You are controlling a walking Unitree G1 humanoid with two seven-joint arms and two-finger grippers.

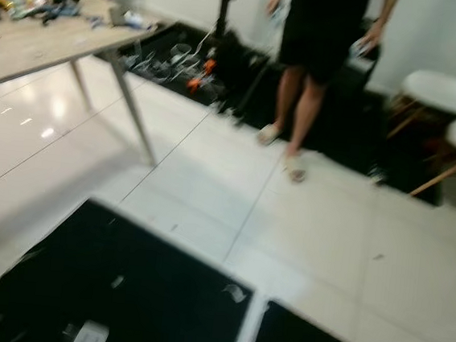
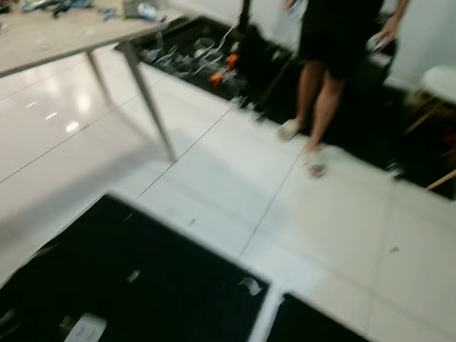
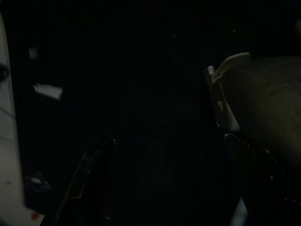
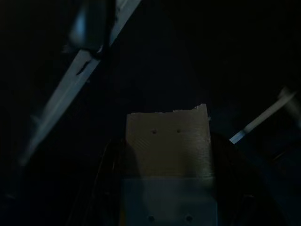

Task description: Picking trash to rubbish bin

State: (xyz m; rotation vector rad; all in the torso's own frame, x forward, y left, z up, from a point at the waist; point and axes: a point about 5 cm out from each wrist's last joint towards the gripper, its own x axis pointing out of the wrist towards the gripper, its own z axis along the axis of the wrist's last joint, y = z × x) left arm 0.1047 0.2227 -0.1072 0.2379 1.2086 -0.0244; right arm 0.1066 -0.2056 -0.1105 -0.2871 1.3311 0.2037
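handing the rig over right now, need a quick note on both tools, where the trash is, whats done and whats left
Right tool: a flat tan piece of cardboard lies between its fingers, so it appears to be carrying trash.
Left tool: hanging over dark floor, fingers apart, nothing seen in it.
Trash: small white scraps lie on the black mats just ahead; clear plastic items sit on the floor past the table. A person stands further ahead beside white chairs.
Done: apparently one piece picked up.
Left: find the rubbish bin, drop the cardboard, then collect the scraps. Head views are blurred.
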